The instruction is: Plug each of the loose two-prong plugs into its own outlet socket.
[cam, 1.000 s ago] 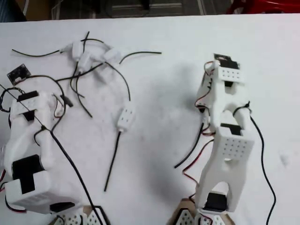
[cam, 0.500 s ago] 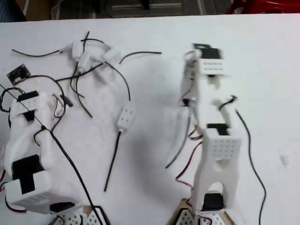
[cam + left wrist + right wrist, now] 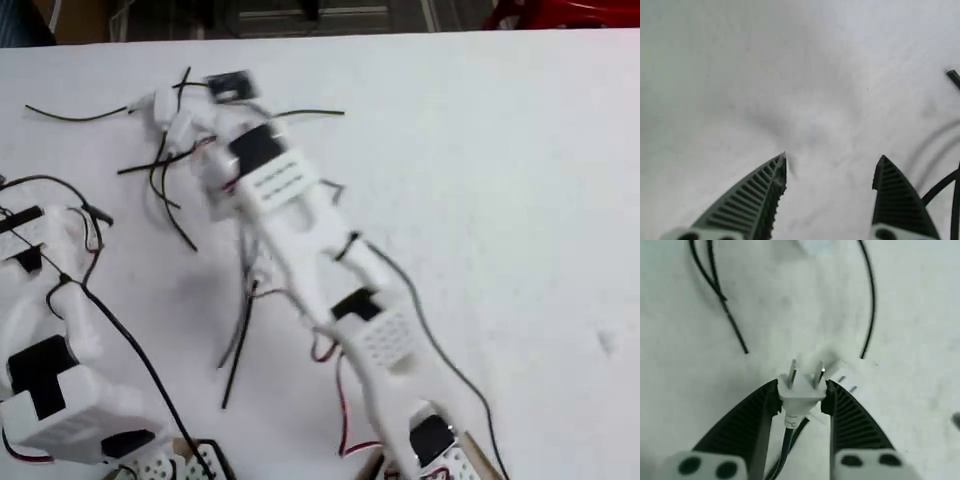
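Note:
In the right wrist view my right gripper (image 3: pixel 801 388) is shut on a white two-prong plug (image 3: pixel 800 392). Its prongs point away from me and its black cable hangs down between the fingers. Just beyond the prongs lies a white outlet socket (image 3: pixel 846 378) with two slots showing. In the high view the right arm (image 3: pixel 300 230) stretches across the table's middle toward the far left and covers that socket. A tangle of white plugs and sockets (image 3: pixel 172 122) with black cables lies just beyond it. My left gripper (image 3: pixel 833 160) stands open over bare table.
The left arm (image 3: pixel 45 330) sits at the near left edge with its own black cable trailing over the table. Loose black cables (image 3: pixel 235 350) run toward the front under the right arm. The table's right half (image 3: pixel 520 180) is bare white surface.
The right arm has swung from the table's right side across the middle to the far left, carrying the plug over the socket. The left arm has shifted a little to the left.

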Tool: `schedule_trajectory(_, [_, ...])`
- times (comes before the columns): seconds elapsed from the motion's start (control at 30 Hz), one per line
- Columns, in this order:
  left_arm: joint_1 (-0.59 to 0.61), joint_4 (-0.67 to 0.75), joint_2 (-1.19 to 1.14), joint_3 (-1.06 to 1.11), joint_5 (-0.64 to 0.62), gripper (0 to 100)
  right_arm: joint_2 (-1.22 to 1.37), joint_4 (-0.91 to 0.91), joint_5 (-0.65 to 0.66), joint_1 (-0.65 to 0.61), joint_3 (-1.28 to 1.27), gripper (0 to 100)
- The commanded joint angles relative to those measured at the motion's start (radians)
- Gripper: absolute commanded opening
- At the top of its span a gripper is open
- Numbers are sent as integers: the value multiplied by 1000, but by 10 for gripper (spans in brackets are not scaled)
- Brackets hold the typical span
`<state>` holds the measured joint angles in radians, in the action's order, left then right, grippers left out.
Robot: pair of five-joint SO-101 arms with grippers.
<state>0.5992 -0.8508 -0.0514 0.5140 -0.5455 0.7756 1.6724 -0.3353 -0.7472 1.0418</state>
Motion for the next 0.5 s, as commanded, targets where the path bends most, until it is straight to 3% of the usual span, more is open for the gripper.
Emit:
schedule_trajectory(0.0, [10, 15, 54, -5, -9, 278, 68, -7, -60, -82, 147, 62])
schedule_trajectory(0.2, [10, 15, 54, -5, -9, 278, 252, -48, -149, -90, 272, 79])
schedule_trajectory(0.47, [5, 15, 54, -6, -8, 278, 358, -24, -239, -41, 385, 318])
